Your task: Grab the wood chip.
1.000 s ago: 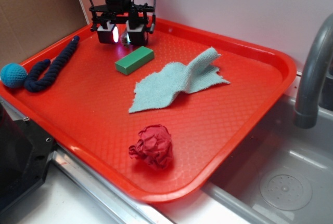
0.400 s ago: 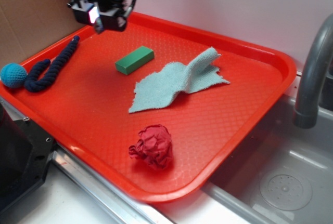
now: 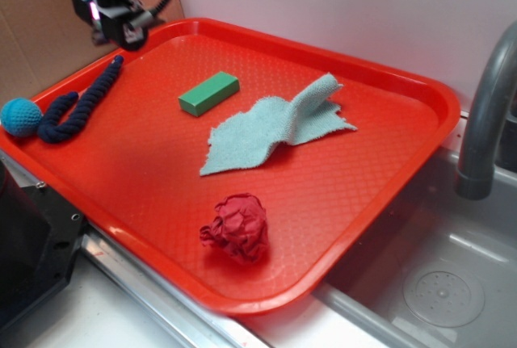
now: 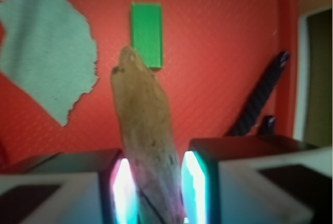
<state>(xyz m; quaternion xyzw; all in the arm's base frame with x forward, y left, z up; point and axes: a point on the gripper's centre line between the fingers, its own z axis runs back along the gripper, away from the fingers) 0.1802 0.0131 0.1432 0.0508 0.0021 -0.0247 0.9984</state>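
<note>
I see even, soft light over the red tray (image 3: 388, 170), shadows faint. In my wrist view the wood chip (image 4: 145, 135) blurs, and the fingertips (image 4: 193, 182) beside it glow cyan.

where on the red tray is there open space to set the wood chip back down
Bare tray lies between the blue rope and the red paper ball, and right of that ball below the cloth. The middle is crowded: green block beside cloth.

The black robot gripper (image 3: 113, 18) hangs raised at the exterior view's upper left, jaws clamped on the tapered brown wood chip (image 4: 145, 130)
</note>
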